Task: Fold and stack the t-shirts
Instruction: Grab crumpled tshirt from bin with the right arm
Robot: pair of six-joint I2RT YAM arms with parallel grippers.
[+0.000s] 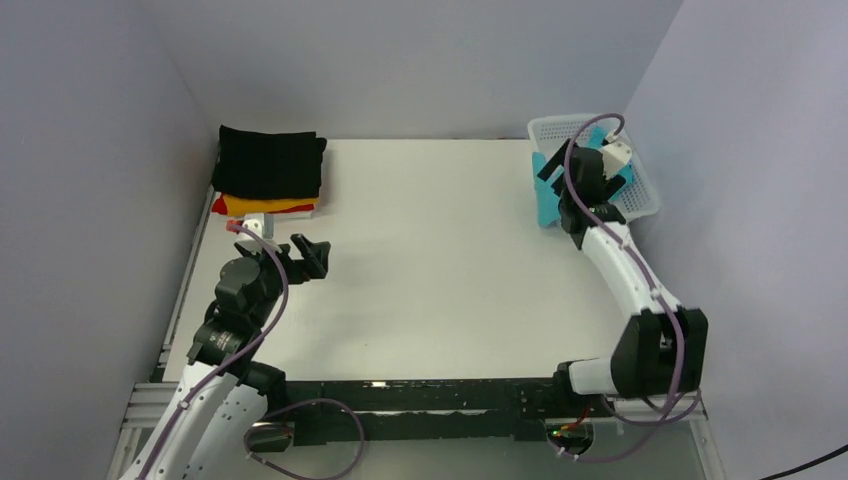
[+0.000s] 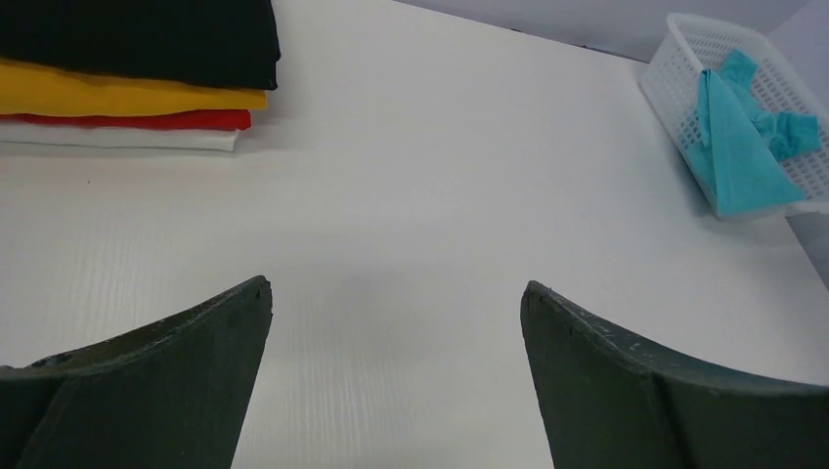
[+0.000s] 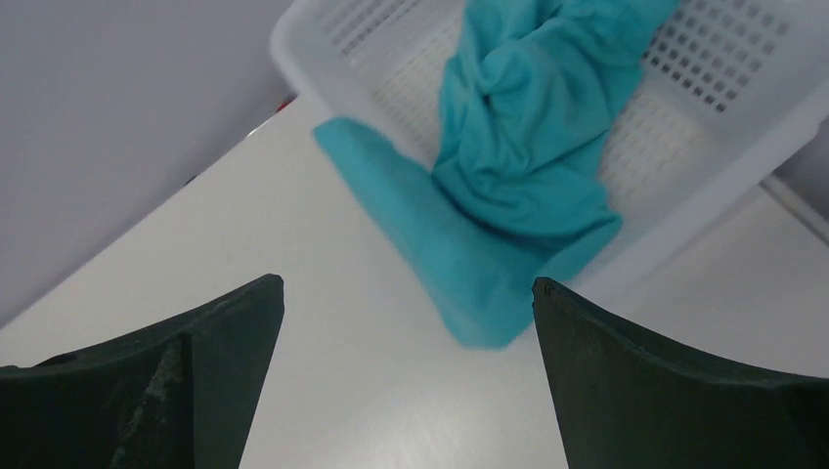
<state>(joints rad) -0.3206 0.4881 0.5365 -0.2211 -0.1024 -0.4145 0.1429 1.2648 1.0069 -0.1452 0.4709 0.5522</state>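
Right gripper (image 3: 406,293) spread wide, empty, facing teal t-shirt (image 3: 518,147) spilling from white basket (image 3: 704,59), upper right of top view — left gripper (image 2: 396,298) likewise released, folded stack (image 1: 268,175) upper left.

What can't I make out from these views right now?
- Teal t-shirt: cut off by the top edge in the right wrist view; mostly behind the right arm in the top view.
- Basket bottom: partly covered by that shirt, so anything beneath is hidden.
- Folded stack: cut by left wrist view's top and left edges; black top shirt covers most of the rest from above.
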